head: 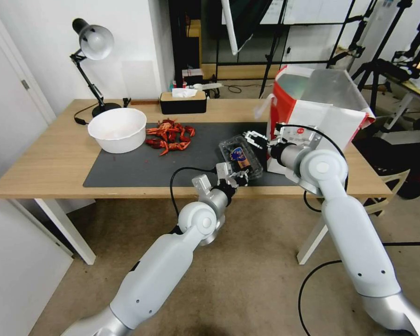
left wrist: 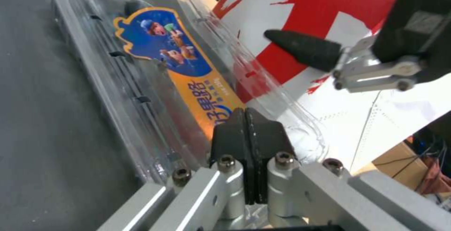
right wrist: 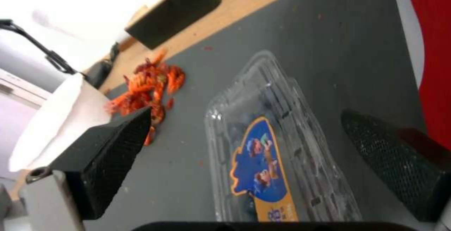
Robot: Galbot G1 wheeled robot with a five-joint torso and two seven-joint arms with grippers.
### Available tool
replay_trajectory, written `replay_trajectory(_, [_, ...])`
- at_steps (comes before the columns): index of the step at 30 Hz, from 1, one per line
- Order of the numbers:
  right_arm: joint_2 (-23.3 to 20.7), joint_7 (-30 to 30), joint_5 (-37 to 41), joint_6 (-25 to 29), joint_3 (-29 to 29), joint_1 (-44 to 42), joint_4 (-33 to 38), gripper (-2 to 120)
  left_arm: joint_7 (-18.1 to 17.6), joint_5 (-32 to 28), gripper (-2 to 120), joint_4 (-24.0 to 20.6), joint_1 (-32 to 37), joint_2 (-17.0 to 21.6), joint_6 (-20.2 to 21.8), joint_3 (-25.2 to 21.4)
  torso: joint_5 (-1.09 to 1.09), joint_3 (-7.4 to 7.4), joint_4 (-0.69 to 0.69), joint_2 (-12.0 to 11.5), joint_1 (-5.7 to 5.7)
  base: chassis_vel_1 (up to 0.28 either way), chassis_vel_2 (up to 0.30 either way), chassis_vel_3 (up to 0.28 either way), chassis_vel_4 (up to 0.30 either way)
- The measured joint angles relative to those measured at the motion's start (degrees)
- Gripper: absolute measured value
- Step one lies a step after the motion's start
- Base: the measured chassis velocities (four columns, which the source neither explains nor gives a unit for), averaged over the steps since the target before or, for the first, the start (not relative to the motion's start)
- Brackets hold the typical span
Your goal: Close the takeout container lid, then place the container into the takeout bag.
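Takeout container (head: 241, 157) lies on the grey mat (head: 140, 168) toward the table's (head: 56, 163) right end, just beside the takeout bag (head: 322, 116), its labelled lid (left wrist: 188, 68) down and seemingly latched, though the seam is hard to read. Your left gripper (left wrist: 245, 132) presses on the near end, clenched with nothing between the pads; your right gripper (head: 255, 138) hovers released at the far end. Push squarely along the rim, keep the box flat, and avoid nudging the bag. Count one container, one bag, one white bowl (head: 117, 129), one crayfish pile (head: 169, 136)
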Motion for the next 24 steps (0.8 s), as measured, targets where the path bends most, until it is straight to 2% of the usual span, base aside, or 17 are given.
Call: replay_trajectory(24, [2.8,3.8,-3.0,-1.7,-3.9,2.0,-5.3,100,-0.1,0.0,0,-1.1,0.4,0.5,-0.1,-0.6,0.0,0.0,0.0,0.0,0.0,0.0,0.0,0.0,0.0])
